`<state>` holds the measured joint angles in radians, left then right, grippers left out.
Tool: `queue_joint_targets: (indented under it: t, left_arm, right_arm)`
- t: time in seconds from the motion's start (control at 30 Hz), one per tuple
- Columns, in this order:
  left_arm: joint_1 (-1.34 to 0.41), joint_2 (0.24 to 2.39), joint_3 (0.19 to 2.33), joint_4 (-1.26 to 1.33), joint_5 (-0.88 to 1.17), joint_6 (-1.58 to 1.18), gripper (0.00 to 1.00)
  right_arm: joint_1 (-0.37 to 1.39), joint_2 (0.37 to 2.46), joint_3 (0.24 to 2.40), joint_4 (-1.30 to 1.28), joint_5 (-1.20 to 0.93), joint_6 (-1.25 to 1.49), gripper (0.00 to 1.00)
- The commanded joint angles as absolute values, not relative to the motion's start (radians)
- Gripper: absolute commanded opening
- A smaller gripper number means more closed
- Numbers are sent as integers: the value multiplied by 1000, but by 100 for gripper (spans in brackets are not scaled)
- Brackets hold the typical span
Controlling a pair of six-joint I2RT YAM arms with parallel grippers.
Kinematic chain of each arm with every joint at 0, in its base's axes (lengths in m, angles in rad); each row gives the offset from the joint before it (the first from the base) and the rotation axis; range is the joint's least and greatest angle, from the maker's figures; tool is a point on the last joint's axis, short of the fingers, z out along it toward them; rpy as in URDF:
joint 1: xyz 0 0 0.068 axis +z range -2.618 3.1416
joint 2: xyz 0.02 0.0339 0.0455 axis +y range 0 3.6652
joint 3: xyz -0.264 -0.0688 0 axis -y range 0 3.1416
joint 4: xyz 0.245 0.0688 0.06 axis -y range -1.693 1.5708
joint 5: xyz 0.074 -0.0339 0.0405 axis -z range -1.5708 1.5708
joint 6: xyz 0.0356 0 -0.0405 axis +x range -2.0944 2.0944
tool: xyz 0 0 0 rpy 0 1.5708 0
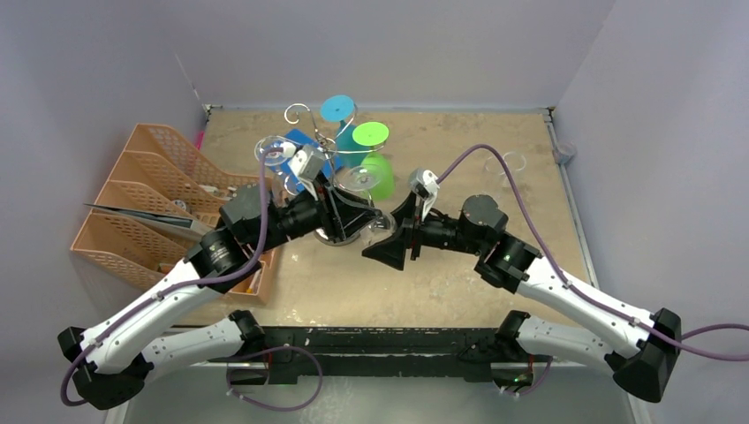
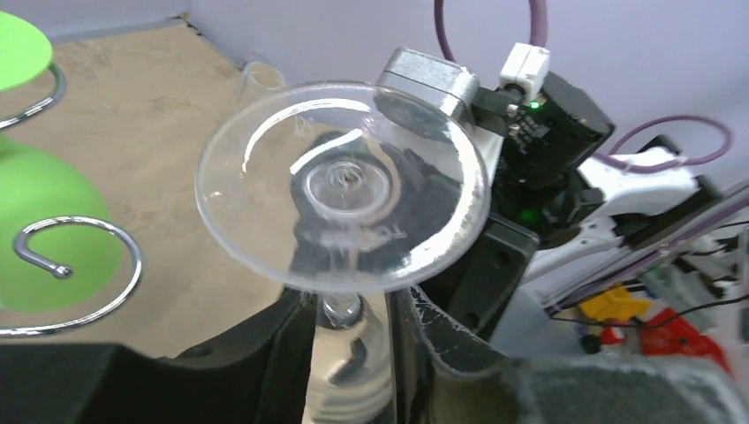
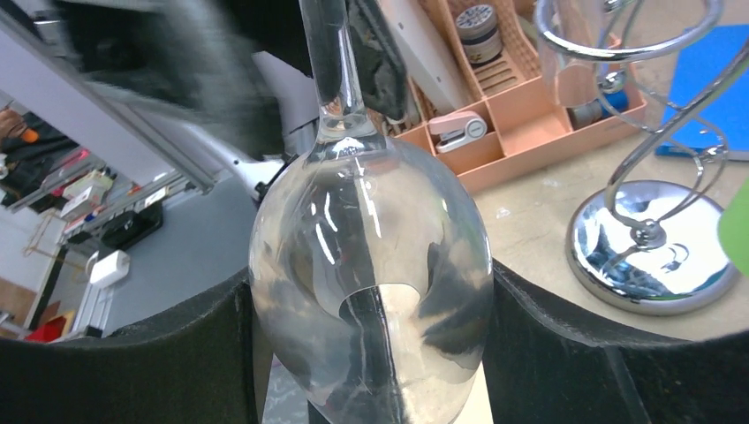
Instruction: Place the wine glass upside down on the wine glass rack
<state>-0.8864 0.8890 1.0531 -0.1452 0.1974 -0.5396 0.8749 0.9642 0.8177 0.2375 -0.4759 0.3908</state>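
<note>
Wine glass [image 1: 378, 223] is up off the table, in the air between the two grippers, just in front of the wine glass rack [image 3: 649, 256] and not on it. It is tilted, with its round foot toward the rack and its bowl toward the right arm.

At the far left, an orange desk organizer [image 1: 150, 203] stands at the left edge of the table [image 1: 459, 274]. Next comes the left gripper [image 2: 349, 331]. Its fingers [image 2: 265, 353] flank the stem just above the bowl, very close on both sides, but I cannot tell whether they press it or sit loose.

Beyond it the rack stands on its shiny round base, with a teal glass [image 1: 337, 108] and a green glass [image 1: 378, 172] hanging upside down from its curled arms. To the right of the stem, the right gripper [image 3: 371, 353] cups the bowl. Both pads [image 3: 548, 353] lie against its sides, so it grasps the wine glass there. Farther right, a small clear object [image 1: 506, 163] lies on the table, too faint to name.
</note>
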Motion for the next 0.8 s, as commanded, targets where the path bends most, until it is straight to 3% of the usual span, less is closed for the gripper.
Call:
queue_joint_targets:
  t: [0.0, 0.1, 0.2, 0.4, 0.5, 0.63, 0.77]
  left_arm:
    - [-887, 849, 1060, -90, 188, -580, 43]
    - [-886, 830, 1058, -100, 155, -606, 64]
    - [-887, 811, 1053, -92, 146, -627, 72]
    - [-887, 767, 1052, -90, 119, -725, 77]
    - [-886, 738, 1030, -65, 40, -924, 83]
    - [-886, 742, 985, 11, -48, -1205, 84]
    - [-887, 761, 989, 52, -46, -1313, 84]
  right_arm:
    - [870, 922, 814, 327, -394, 380, 48]
    - [871, 912, 793, 366, -359, 386, 48]
    - [870, 906, 768, 408, -332, 388, 47]
    - [870, 904, 752, 481, -312, 378, 47]
    - [871, 893, 739, 507, -327, 354, 47]
    - [870, 863, 743, 482, -355, 279, 47]
    - [870, 832, 745, 433, -377, 227, 48]
